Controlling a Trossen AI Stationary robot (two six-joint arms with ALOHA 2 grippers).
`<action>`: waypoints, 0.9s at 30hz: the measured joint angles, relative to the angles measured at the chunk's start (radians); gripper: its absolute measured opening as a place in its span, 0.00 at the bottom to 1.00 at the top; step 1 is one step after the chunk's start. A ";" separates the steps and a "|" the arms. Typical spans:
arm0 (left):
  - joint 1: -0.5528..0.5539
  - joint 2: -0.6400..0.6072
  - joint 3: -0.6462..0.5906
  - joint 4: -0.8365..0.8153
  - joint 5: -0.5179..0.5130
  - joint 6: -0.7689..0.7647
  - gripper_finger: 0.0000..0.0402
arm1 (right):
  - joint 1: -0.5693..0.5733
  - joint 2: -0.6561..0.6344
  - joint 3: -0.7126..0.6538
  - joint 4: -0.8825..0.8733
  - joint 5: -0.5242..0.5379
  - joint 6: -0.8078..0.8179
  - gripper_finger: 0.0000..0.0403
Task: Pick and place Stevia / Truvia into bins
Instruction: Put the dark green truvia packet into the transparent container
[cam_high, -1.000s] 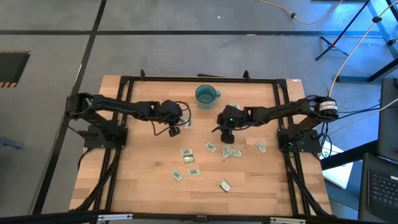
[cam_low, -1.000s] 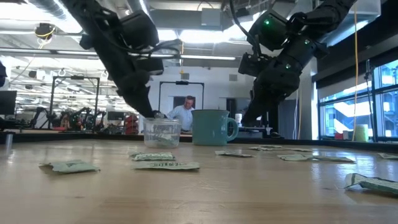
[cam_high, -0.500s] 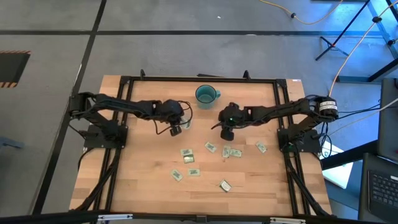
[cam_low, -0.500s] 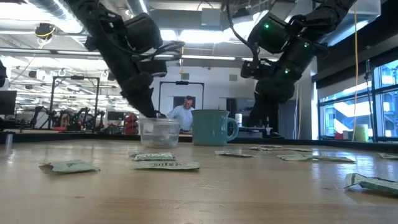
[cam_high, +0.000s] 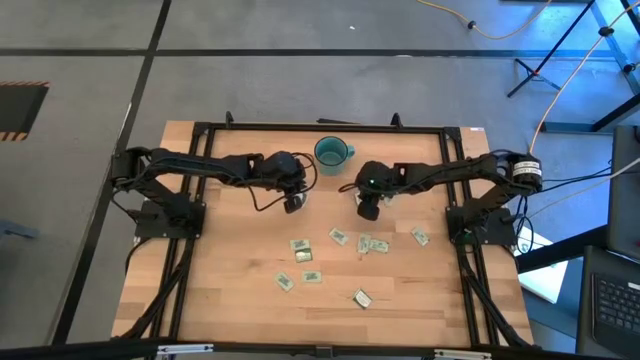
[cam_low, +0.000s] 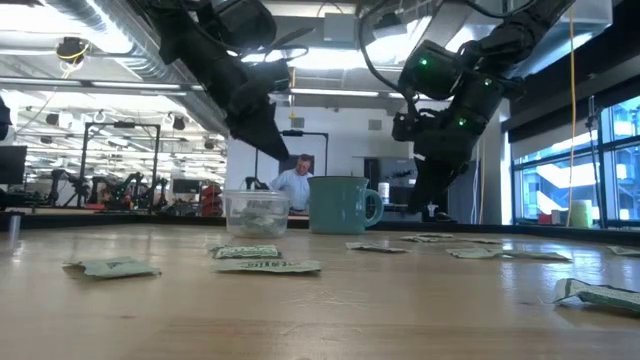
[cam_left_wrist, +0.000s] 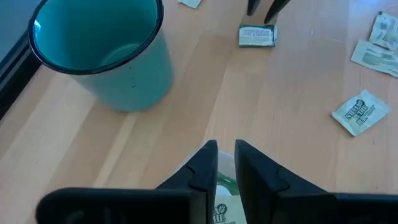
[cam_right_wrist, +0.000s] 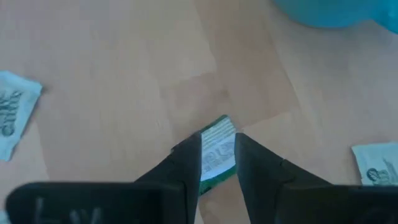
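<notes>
Change since half a second ago: left gripper (cam_high: 294, 203) has lifted off the small clear square plastic tub (cam_low: 257, 213) and moved closer to the teal ceramic mug (cam_high: 331, 152). Low view shows it now well above the tub rim, where before it reached down to the tub. Judgement: a drop into the tub is probably just finished, and the arm is pulling out for the next pick.

Right gripper (cam_high: 367, 212) has drawn in toward the mug over the same interval and hangs in the air beside it, on the side away from the tub.

Left gripper state: fingers (cam_left_wrist: 202, 168) nearly together, only a narrow slit between them, nothing held in that slit. Green-and-white print shows below the fingers in the left wrist view; likely packets lying in the tub, but the tub wall is hard to make out there.

Right gripper state: fingers (cam_right_wrist: 189, 163) part open and empty, above one pale green and white paper sweetener packet (cam_right_wrist: 216, 152) that lies on the wooden table (cam_high: 400, 290).

Remaining loose sweetener packets (cam_high: 303, 252) lie scattered on the table, well apart from the mug on its near side. The tub stands just beside the mug.

Judgement: the task is partly done, with the packet below the right gripper next for the tub.
</notes>
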 joint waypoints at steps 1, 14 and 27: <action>0.000 0.000 0.000 -0.002 0.000 0.000 0.12 | 0.001 0.000 0.000 0.000 -0.008 -0.010 0.24; -0.001 0.000 0.000 -0.006 0.000 0.000 0.13 | 0.005 0.133 0.005 0.039 -0.010 -0.038 0.22; -0.005 0.000 0.000 -0.015 -0.002 0.000 0.11 | 0.005 0.111 0.000 0.031 -0.011 -0.052 0.05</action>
